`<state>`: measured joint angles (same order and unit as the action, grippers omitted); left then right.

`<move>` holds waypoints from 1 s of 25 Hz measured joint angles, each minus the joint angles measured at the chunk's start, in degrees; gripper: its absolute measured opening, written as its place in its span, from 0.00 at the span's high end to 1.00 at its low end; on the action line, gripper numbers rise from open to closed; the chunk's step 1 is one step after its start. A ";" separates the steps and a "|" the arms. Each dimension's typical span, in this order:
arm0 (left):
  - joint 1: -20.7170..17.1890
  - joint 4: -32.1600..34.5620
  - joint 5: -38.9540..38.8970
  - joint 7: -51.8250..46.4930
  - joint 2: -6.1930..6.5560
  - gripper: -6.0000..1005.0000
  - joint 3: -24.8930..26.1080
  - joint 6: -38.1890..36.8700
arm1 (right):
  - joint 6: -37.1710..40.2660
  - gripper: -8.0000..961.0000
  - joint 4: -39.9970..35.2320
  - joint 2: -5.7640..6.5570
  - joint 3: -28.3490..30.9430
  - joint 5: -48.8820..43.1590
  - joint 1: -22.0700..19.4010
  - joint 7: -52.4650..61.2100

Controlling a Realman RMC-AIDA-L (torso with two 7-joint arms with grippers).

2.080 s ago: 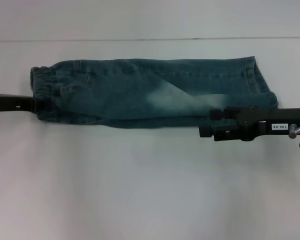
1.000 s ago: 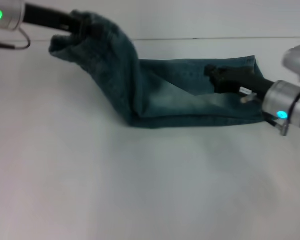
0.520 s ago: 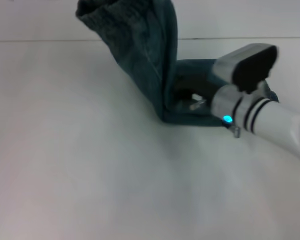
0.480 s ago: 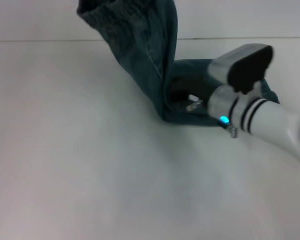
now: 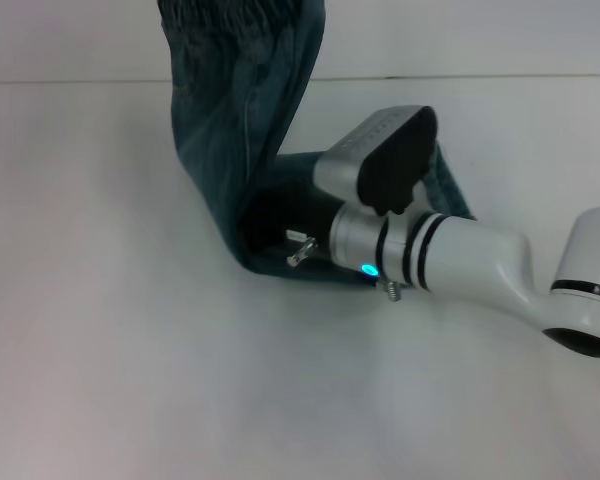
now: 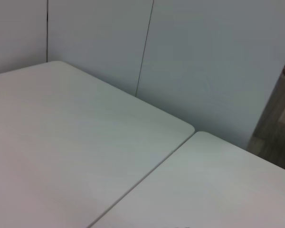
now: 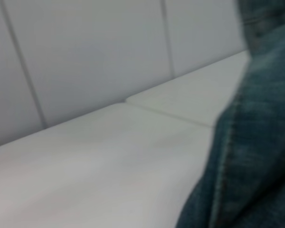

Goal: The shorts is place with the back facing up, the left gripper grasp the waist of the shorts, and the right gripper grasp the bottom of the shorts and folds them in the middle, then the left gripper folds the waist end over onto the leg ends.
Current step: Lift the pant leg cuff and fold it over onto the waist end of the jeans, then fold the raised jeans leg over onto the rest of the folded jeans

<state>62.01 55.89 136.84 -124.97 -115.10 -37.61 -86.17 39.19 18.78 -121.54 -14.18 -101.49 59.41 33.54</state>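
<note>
The shorts stand half raised on the white bench. Their waist end, with its gathered elastic band, rises out of the head view's upper edge, and the denim hangs down from there in a steep sheet to a fold that rests on the bench. Behind that fold the leg ends lie flat, with a strip of hem showing past the right arm's wrist.

The right pincer reaches in from the right, low over the bench, and goes into the dark pocket of the fold, between the hanging sheet and the flat leg part. Only its silver and white wrist, a small metal hook and a blue-green light show; the fingers are hidden by the cloth, so I cannot tell whether it is clenched or released.

The left pincer is out of the head view, probably above the frame where the waist end disappears. Its wrist camera shows only bare bench tops meeting at a seam and a panelled wall behind them.

The right wrist camera sees denim with a stitched seam close up at one side, and pale bench and wall beyond it.
</note>
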 joint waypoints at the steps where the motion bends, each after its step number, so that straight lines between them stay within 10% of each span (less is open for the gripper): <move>1: -0.22 0.00 0.00 0.07 0.00 0.90 0.00 -0.10 | -0.93 0.99 0.41 0.00 2.28 -3.05 0.05 0.00; 14: -5.57 0.22 -3.68 1.31 -1.79 0.91 -3.08 -1.26 | 10.62 0.98 -10.42 1.38 12.84 -11.65 -14.84 4.71; 25: -5.92 -6.46 -7.75 5.20 -9.02 0.88 -10.90 9.62 | 18.73 0.98 -18.83 1.67 24.25 3.74 -21.22 6.74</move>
<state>56.09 49.43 129.09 -119.77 -124.12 -48.51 -76.55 57.92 -0.05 -119.87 10.07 -97.74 38.19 40.29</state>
